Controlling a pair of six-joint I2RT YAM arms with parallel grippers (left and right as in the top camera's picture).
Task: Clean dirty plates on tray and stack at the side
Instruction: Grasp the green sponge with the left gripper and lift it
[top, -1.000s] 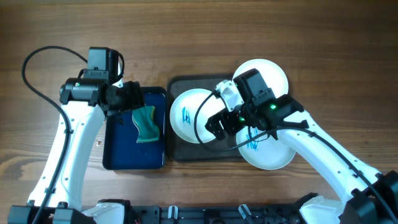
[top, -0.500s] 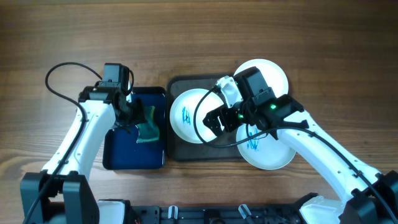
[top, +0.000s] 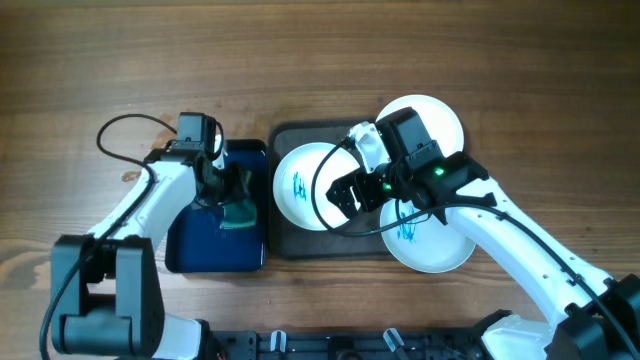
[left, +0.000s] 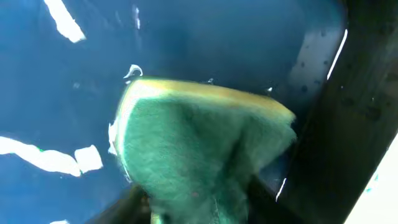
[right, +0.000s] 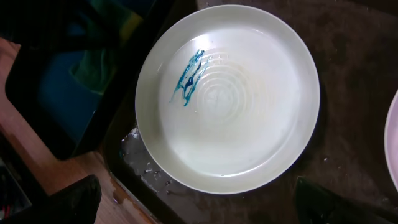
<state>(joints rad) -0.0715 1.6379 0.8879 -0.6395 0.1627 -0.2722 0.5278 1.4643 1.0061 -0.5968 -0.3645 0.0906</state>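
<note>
Green and soggy, the sponge (left: 199, 155) is now filling the left wrist view, its lower end bunching between the two dark fingers of the left gripper (top: 222, 190), which are pinching in on it over the wet blue tray (top: 200, 250). Over the last second this arm has been lowering almost straight down to the sponge, so the wiping tool is, in my judgement, just being secured. The right gripper (top: 345, 200) has not been moving: it is hovering with its fingers spread wide and gripping nothing, above the scribbled plate (right: 227, 99) sitting on the left half of the grey-brown tray (top: 290, 245). A second marked plate (top: 425, 250) is lying at that tray's lower right edge and a third plate (top: 440, 108) at its upper right. No plate is being wiped yet; carrying the sponge across seems the likely follow-on.
</note>
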